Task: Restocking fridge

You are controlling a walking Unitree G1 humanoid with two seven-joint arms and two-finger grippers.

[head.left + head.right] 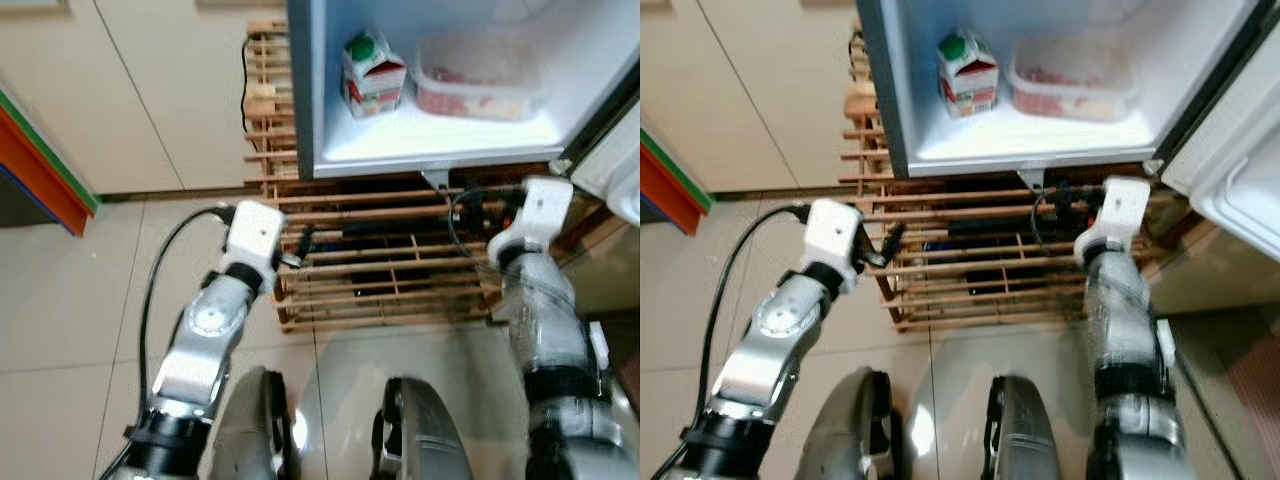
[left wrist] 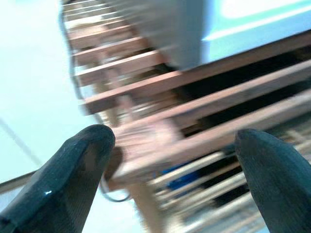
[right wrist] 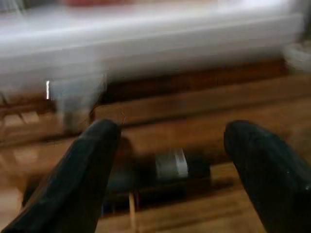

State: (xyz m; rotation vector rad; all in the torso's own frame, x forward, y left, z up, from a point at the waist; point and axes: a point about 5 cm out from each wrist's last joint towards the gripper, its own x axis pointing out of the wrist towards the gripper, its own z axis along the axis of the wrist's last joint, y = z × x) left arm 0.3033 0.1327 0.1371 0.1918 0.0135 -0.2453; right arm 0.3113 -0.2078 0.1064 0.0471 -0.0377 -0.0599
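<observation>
the open fridge (image 1: pixel 320 120) holds a milk carton (image 1: pixel 372 74) beside a clear food tub (image 1: pixel 478 78) on its lowest shelf, while the left gripper (image 2: pixel 170 160) and right gripper (image 3: pixel 170 145), fingers spread and seemingly empty, point at the wooden rack (image 1: pixel 400 250) below.

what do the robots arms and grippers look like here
Both arms are silver metal with black joint bands and a white boxy wrist housing. The left arm trails a black cable looping from its wrist. The left gripper and right gripper each have two long, rounded black fingers.
</observation>
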